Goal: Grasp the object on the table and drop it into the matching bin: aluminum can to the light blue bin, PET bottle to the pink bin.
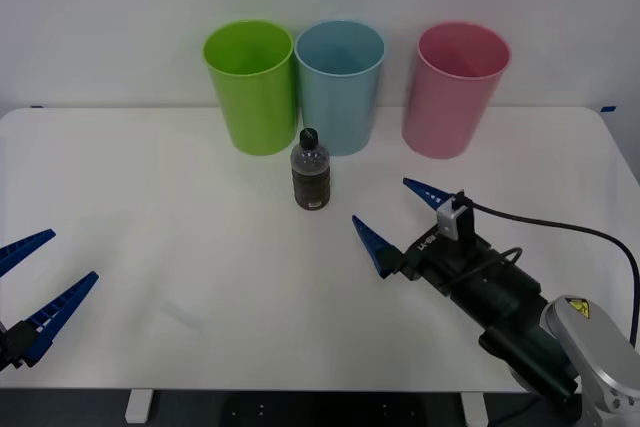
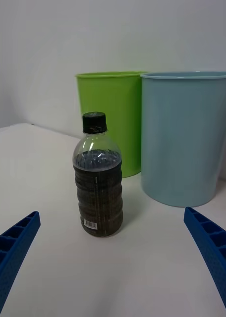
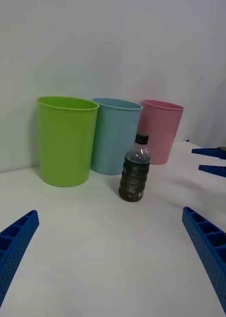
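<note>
A PET bottle [image 1: 310,173] [image 2: 97,178] [image 3: 135,170] with a black cap and dark brown body stands upright on the white table [image 1: 180,247], just in front of the light blue bin [image 1: 340,82] [image 2: 185,138] [image 3: 114,133]. The pink bin [image 1: 455,87] [image 3: 160,130] stands at the back right. My right gripper [image 1: 392,217] [image 2: 113,262] is open, low over the table to the right of the bottle and pointing at it, a short way off. At the table's near left edge my left gripper [image 1: 35,272] [image 3: 110,257] is open, far from the bottle.
A lime green bin [image 1: 252,82] [image 2: 110,119] [image 3: 66,138] stands left of the light blue one; all three bins line the back edge against a white wall. A black cable [image 1: 560,232] trails from the right arm.
</note>
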Action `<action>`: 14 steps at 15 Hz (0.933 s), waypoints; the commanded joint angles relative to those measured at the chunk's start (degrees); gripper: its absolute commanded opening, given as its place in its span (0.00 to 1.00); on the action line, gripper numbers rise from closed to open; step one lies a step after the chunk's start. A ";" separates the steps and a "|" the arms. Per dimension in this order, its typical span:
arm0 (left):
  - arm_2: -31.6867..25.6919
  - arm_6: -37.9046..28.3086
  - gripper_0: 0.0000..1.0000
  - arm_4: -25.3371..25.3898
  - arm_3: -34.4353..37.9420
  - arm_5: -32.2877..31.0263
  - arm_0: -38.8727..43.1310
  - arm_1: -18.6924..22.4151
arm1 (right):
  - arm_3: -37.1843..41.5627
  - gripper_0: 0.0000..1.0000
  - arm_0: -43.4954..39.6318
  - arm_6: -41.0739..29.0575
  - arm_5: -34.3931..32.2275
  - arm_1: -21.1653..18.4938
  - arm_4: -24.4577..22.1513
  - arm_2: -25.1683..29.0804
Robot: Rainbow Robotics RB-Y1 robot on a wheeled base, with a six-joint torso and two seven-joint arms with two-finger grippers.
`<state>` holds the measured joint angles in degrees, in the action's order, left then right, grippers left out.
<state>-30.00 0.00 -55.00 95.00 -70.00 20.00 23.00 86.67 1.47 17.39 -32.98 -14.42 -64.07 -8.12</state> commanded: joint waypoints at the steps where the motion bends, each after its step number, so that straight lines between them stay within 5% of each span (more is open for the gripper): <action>1: 0.00 0.00 1.00 0.00 0.00 0.00 0.00 0.00 | -6.60 1.00 4.77 0.98 -1.03 1.32 0.26 0.30; 14: 0.00 0.00 1.00 0.00 0.00 0.00 0.00 0.00 | -26.37 1.00 20.41 5.64 1.69 8.35 -2.03 0.39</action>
<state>-30.00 0.00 -55.00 95.00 -70.00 20.00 23.00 61.08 21.20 22.78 -31.73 -6.43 -65.84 -7.74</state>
